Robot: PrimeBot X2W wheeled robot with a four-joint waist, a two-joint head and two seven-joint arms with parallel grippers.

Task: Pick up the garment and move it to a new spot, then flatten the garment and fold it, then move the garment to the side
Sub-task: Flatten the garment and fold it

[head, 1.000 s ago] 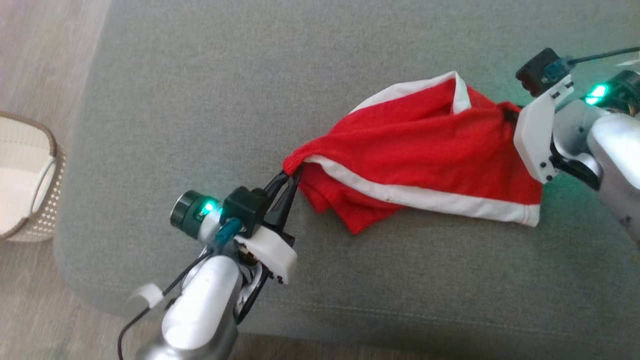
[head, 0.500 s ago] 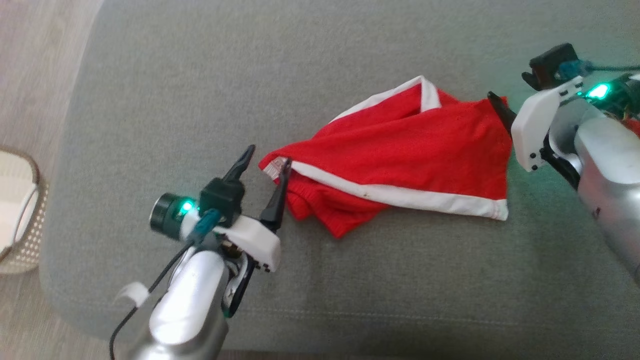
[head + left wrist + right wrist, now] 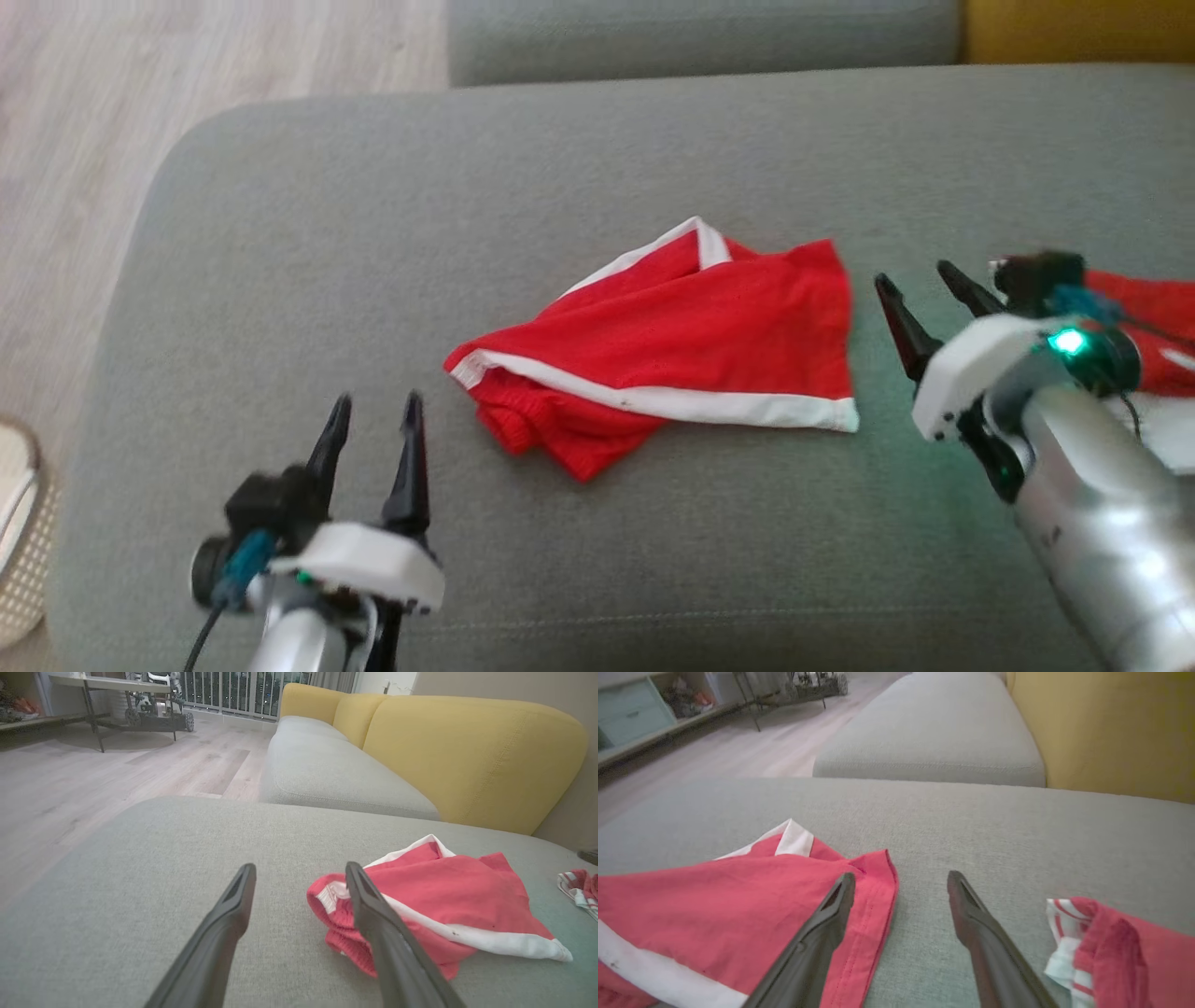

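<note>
The garment (image 3: 672, 355), red with white trim, lies loosely folded on the grey cushion (image 3: 467, 187); it also appears in the left wrist view (image 3: 444, 905) and the right wrist view (image 3: 714, 910). My left gripper (image 3: 373, 415) stands open at the lower left, a short way left of the garment's left end, holding nothing. My right gripper (image 3: 920, 280) is open just right of the garment's right edge, also holding nothing. In the right wrist view its left finger (image 3: 822, 933) overlaps the garment's hem, and I cannot tell whether it touches the cloth.
A second red and white striped cloth (image 3: 1144, 322) lies at the far right, behind my right wrist. A woven basket (image 3: 19, 551) stands on the wooden floor at the left. Another grey cushion (image 3: 700, 37) and a yellow backrest (image 3: 467, 756) lie beyond.
Both grippers have opened and let go of the garment, which now lies slack on the cushion. Both arms have drawn back from it. The camera has also shifted.
</note>
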